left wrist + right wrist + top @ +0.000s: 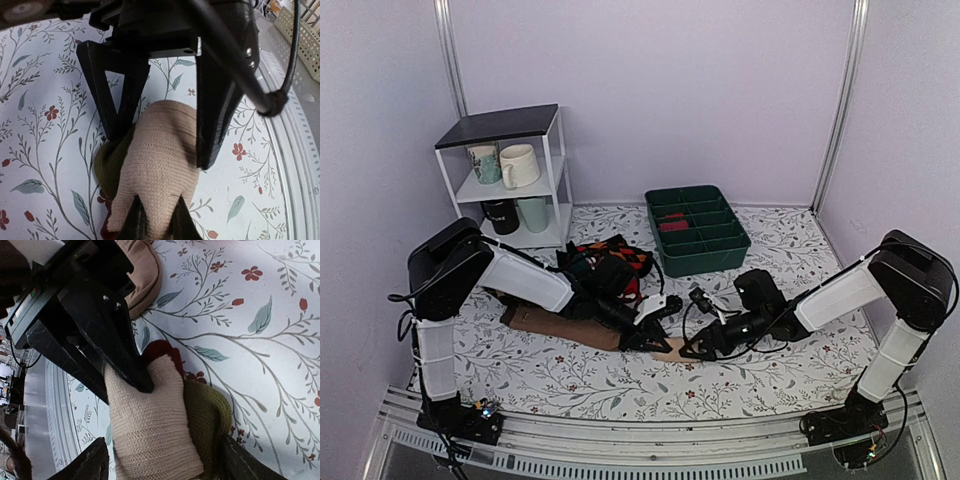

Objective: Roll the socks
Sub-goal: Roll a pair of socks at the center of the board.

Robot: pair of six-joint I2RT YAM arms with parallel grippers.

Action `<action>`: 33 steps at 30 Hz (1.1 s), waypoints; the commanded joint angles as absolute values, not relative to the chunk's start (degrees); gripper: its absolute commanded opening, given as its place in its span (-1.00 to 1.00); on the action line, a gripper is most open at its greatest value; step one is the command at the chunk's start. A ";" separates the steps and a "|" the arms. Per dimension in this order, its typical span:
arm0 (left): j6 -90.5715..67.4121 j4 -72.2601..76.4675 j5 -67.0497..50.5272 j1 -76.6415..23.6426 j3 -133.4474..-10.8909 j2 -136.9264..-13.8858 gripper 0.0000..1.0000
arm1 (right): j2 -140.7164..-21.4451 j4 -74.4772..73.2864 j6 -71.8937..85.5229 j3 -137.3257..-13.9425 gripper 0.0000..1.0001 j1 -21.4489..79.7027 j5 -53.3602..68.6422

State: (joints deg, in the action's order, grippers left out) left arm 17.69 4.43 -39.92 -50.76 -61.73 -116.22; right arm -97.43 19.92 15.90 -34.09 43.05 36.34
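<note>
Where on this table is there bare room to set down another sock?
Free: the front strip of cloth along the near edge, the back right corner beside the green tray, and the gap between the shelf and that tray. Crowded: the centre, where the left gripper and right gripper meet on the socks, with a dark sock pile just behind.

The socks (pixel 150 435) lie as a thick roll on the floral table (pixel 280 340), with beige knit outermost, an olive band along the right side and a maroon tip at the far end. The left gripper (pixel 127 390) reaches in from the upper left, its jaws pinched on the roll's far end. The right gripper (pixel 165 460) has its jaws spread, one close on each side of the roll. A brown cloth basket lies beyond.
</note>
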 commanded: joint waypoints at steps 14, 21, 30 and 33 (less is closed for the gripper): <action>17.12 -8.65 -29.40 -50.54 -58.12 -122.78 -1.00 | -105.65 20.70 19.25 -33.13 -0.55 43.35 41.50; 16.78 -6.00 -23.57 -50.52 -59.73 -117.08 -0.81 | -106.92 20.83 20.21 -33.20 -1.00 43.29 39.09; 17.90 5.41 -16.41 -50.52 -54.50 -94.87 0.24 | -106.66 20.95 20.57 -32.79 -1.00 42.48 37.26; 17.05 6.86 -15.86 -50.47 -52.28 -89.41 0.47 | -105.05 20.83 20.53 -33.23 -1.00 42.09 37.42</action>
